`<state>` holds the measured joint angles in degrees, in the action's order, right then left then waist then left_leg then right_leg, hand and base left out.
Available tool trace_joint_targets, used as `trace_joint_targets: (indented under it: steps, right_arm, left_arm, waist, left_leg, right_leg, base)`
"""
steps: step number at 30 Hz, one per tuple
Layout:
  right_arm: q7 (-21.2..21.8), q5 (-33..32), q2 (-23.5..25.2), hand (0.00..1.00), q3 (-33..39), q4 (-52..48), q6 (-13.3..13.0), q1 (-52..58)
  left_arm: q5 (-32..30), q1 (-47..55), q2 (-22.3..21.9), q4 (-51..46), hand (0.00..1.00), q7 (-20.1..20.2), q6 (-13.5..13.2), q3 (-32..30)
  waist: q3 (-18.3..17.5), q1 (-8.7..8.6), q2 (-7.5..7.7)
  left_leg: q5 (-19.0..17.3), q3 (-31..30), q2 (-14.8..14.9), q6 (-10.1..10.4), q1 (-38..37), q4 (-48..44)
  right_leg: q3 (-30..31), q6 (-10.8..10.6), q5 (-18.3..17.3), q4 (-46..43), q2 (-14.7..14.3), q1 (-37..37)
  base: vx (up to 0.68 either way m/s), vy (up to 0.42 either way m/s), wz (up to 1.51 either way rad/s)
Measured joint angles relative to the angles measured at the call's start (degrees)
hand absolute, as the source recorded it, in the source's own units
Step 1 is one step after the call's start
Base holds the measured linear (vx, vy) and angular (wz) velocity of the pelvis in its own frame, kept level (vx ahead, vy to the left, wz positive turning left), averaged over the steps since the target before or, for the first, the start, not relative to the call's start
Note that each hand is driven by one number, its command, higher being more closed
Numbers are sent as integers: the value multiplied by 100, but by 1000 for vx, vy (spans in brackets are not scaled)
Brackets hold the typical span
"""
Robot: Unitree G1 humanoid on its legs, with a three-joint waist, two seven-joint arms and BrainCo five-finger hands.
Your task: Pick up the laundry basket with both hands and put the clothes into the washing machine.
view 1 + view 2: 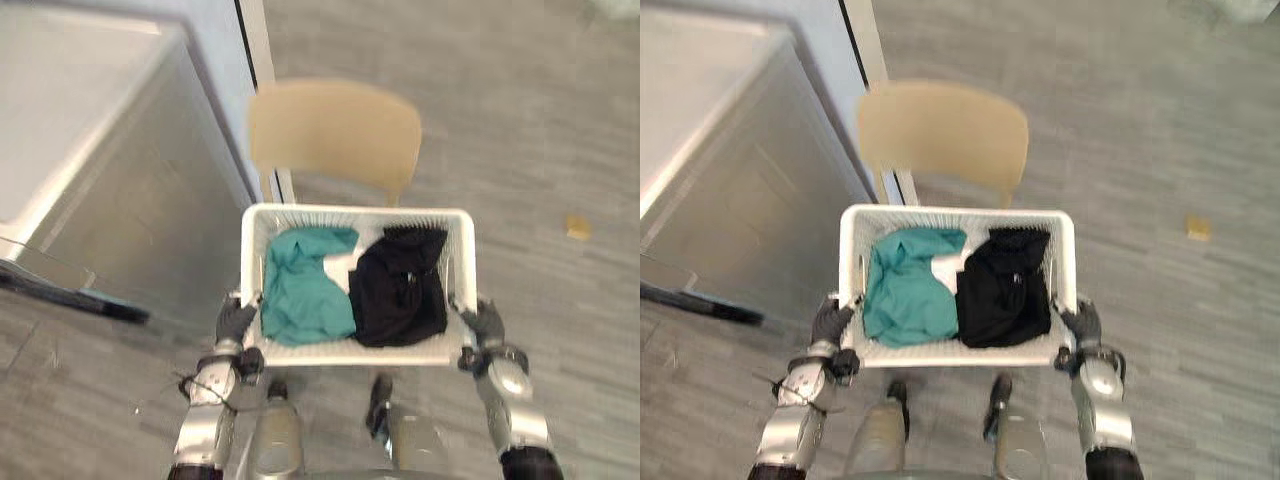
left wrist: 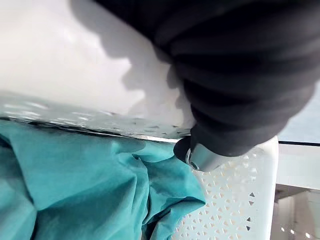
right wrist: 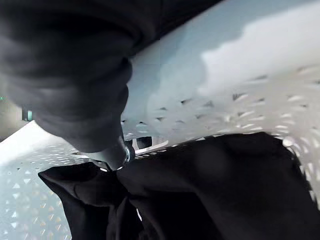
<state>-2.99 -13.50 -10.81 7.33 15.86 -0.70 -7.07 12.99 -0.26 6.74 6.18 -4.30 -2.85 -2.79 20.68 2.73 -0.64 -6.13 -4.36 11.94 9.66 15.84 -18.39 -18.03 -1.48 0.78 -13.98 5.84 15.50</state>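
Note:
A white perforated laundry basket hangs in front of me between both hands, just this side of a chair. Inside it a teal garment lies on the left and a black garment on the right, with a bit of white cloth between them. My left hand grips the basket's left rim, its thumb hooked over the edge above the teal cloth. On the right rim sits my right hand, thumb over the edge by the black cloth.
A tan wooden chair stands just beyond the basket. The grey washing machine fills the left side, with a dark edge low at its front. A white post rises behind it. A small tan scrap lies on the grey floor at right.

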Motion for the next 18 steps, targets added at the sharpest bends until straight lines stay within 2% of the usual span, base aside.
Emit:
trace_joint_targets:
  steps: [4, 6, 8, 9, 11, 15, 18]
  right_arm:
    - [-208, -298, -168, 100, -347, 621, -4, -997]
    - [-271, -502, -189, 100, -589, 987, -7, -1394]
    - [-354, -624, -156, 100, -912, 1418, -9, -1804]
    - [-363, -626, -126, 100, -959, 1519, -10, -1902]
    - [-447, -666, -12, 100, -1077, 1802, -14, -2187]
    - [-507, -687, 98, 100, -1079, 1891, -20, -2413]
    - [-676, -745, 127, 100, -1043, 1888, -71, -2528]
  left_arm:
    - [258, -918, 362, 642, 100, -192, -32, -151]
    - [286, -1351, 740, 1005, 100, -214, -86, -165]
    - [292, -1910, 1184, 1597, 100, -219, -128, -182]
    - [292, -2019, 1288, 1714, 100, -218, -135, -182]
    - [283, -2379, 1564, 2109, 100, -218, -142, -182]
    - [230, -2702, 1756, 2322, 100, -226, -142, -185]
    - [55, -3167, 1780, 2664, 100, -221, -127, -181]
  waist:
    - [380, 91, -54]
    - [384, 165, -54]
    - [432, 311, -61]
    - [460, 326, -67]
    - [514, 464, -65]
    - [602, 536, -49]
    - [705, 505, -12]
  left_leg:
    - [97, -20, 16, 12, 149, 56]
    - [137, -19, -12, -9, 366, 38]
    - [172, -5, -36, -15, 523, 34]
    - [183, -13, -42, -19, 555, 35]
    - [210, -6, -41, -22, 691, 34]
    - [215, 7, 10, -23, 899, -22]
    - [214, 15, 48, -21, 988, -78]
  right_leg:
    - [-62, 48, 34, -8, -20, 159]
    - [-64, 46, 71, -17, 7, 368]
    - [-46, 53, 132, 10, 25, 528]
    - [-61, 53, 133, 9, 33, 548]
    - [-65, 55, 156, 9, 46, 685]
    - [-83, 46, 174, 6, 49, 867]
    - [-113, 39, 183, 25, 39, 903]
  base:
    - [-24, -74, -1]
    - [-41, 14, -3]
    - [-17, 23, -3]
    - [0, 0, 0]
    - [0, 0, 0]
    - [7, -6, -3]
    - [9, -2, -1]
